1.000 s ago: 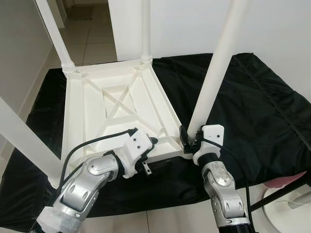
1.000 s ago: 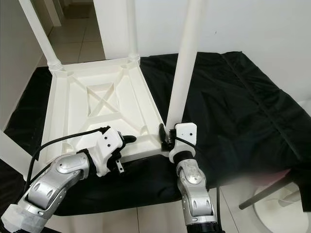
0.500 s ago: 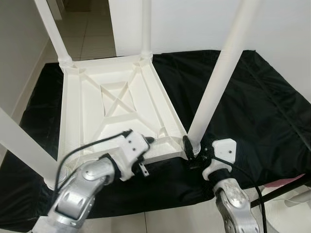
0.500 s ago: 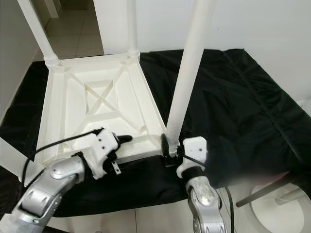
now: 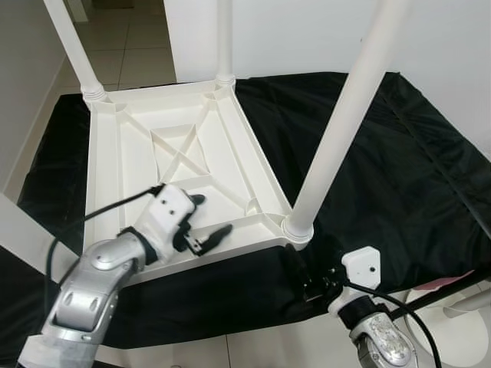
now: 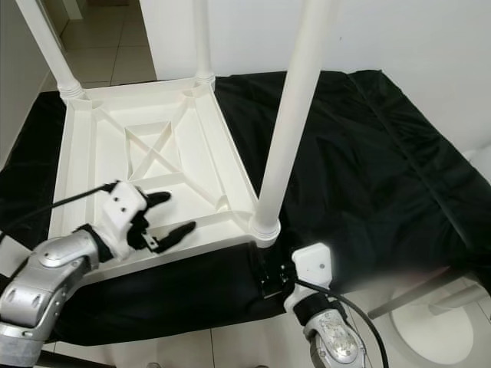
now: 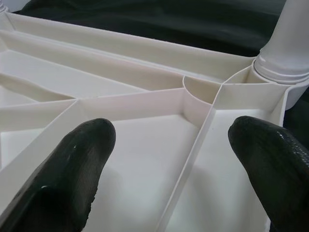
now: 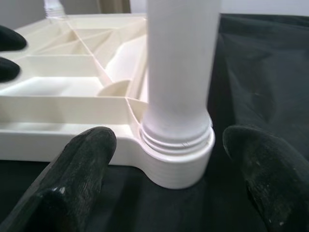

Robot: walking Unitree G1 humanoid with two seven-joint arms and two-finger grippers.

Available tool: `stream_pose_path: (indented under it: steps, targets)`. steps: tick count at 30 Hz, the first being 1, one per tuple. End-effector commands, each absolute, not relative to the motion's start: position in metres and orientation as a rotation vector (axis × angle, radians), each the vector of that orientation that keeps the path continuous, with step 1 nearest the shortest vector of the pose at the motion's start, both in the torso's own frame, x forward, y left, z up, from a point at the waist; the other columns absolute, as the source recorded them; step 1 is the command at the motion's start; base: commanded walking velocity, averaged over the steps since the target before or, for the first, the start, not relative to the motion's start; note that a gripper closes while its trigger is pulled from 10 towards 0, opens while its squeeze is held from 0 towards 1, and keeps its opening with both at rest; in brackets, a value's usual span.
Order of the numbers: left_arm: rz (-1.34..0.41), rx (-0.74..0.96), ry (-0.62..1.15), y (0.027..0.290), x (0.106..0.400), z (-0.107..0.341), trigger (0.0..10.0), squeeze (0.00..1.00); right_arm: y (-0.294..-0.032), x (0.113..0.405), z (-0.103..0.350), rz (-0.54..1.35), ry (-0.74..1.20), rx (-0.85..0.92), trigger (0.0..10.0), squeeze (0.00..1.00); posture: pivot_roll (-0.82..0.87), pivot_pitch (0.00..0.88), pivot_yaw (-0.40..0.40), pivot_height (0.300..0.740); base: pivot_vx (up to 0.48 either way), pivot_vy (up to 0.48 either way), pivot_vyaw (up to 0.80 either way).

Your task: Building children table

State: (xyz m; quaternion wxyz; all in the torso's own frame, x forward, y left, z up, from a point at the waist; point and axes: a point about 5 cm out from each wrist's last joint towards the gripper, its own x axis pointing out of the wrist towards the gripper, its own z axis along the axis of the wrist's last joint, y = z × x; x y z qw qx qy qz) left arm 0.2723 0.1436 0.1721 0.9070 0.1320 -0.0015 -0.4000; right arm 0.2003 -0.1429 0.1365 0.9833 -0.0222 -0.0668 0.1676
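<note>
**Upturned table on the black cloth, both my pincers spread and empty**

The white plastic table (image 5: 173, 165) lies upside down on a black cloth (image 5: 399, 153) spread over a raised table top, its ribbed underside facing up at me. Legs stand up from its corners: two far legs (image 5: 73, 46) at the back, one near leg (image 5: 345, 126) at the front corner on my right, seated in its round socket (image 5: 298, 228), and part of another leg (image 5: 23, 230) at the front on my left.

My left pincer (image 5: 205, 222) hovers over the underside near the front edge, its two black fingers (image 7: 72, 179) spread wide with nothing between them. In the left wrist view they frame a thin rib of the underside, and the socket of the near leg shows beyond them.

My right pincer (image 5: 307, 280) sits low over the cloth, just in front of that socket and apart from it. Its fingers (image 8: 77, 183) are wide too, gripping nothing; in the right wrist view the threaded base of the near leg stands between and beyond them, untouched.

At my far right a round white base (image 5: 460, 330) with a dark bar stands on the floor beside the cloth.
</note>
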Motion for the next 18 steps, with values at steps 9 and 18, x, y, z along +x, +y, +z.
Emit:
stream_pose_path:
  steps: [9, 18]
  targets:
    - [-0.798, 0.278, 0.006, 0.141, 0.269, 0.17, 10.0, 0.0, -0.113, 0.202, 0.137, 0.562, -0.115, 0.024, 10.0, 0.0, -0.04, 0.131, 0.008, 0.74, 0.0, 0.0, 0.0]
    - [-0.841, 0.226, 0.008, 0.131, 0.263, 0.17, 10.0, 0.0, -0.101, 0.211, 0.14, 0.628, -0.123, 0.072, 10.0, 1.0, -0.03, 0.128, 0.007, 0.74, 0.0, 0.0, 0.0]
